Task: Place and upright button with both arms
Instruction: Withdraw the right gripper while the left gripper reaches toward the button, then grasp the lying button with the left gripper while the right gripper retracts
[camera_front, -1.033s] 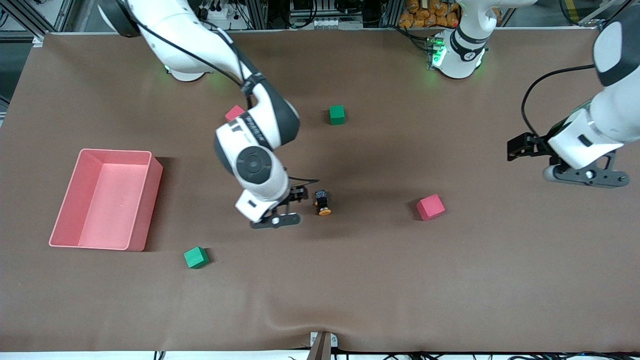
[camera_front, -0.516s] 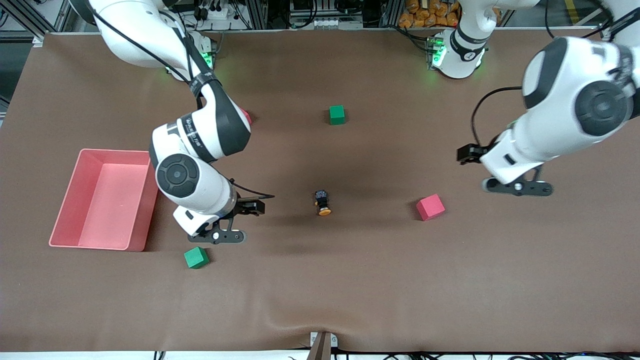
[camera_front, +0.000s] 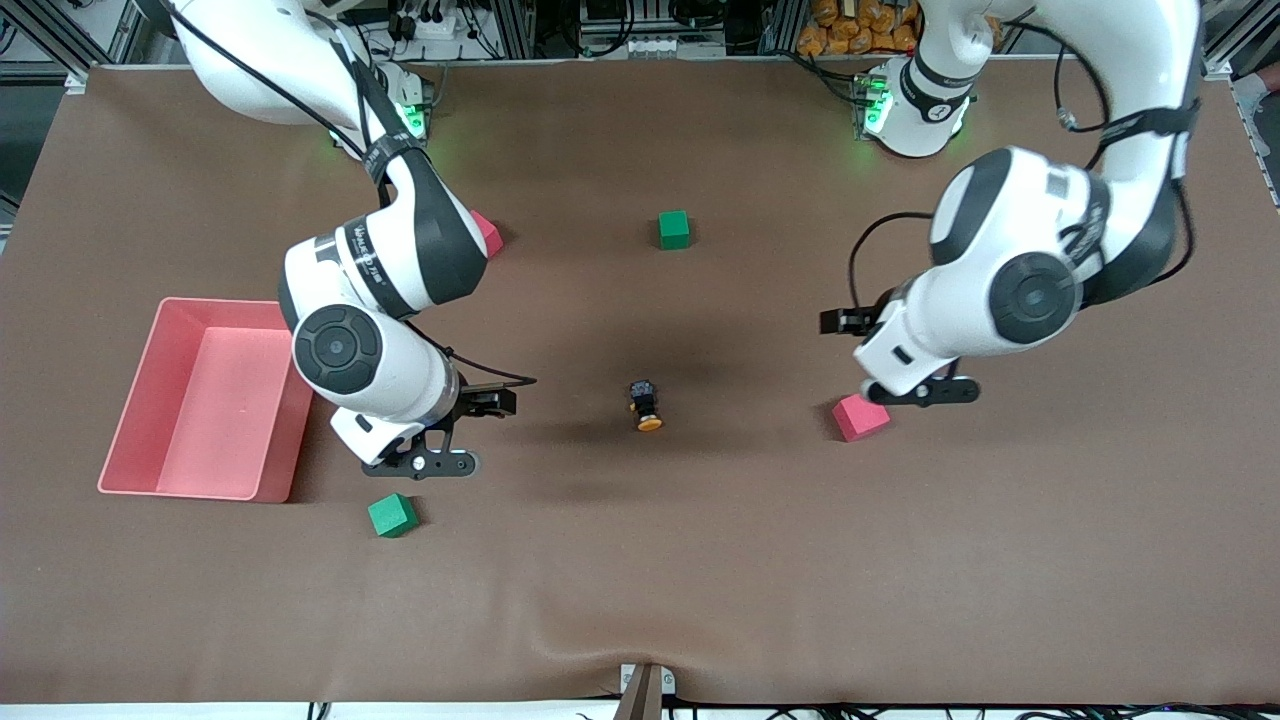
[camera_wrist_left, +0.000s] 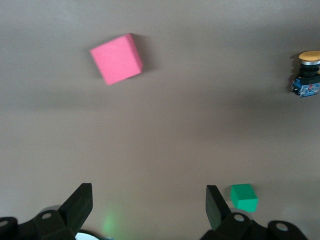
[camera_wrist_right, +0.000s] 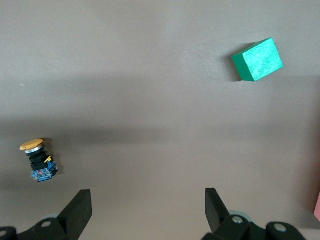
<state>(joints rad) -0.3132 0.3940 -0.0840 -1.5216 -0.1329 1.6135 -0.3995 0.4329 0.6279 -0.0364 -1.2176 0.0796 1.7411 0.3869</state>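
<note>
The left gripper (camera_front: 925, 392) hangs open and empty over the table, just above the red cube (camera_front: 861, 416) that lies toward the left arm's end; its two fingers (camera_wrist_left: 82, 200) stand wide apart in the left wrist view, with nothing between them. The right gripper (camera_front: 432, 462) is likewise open and holds nothing, over bare cloth between the pink bin (camera_front: 130, 425) and the button (camera_front: 646, 404), with a green cube (camera_front: 392, 515) just nearer the front camera. The button lies on the brown table (camera_front: 700, 580) about midway between the two grippers, apart from both. Its orange cap points toward the front camera and its black body lies flat, so it is tipped on its side, not upright. By my judgement the placing is done and the righting is in hand. The next move calls for one gripper to come down astride the button, grip its body and turn the cap upward.
</note>
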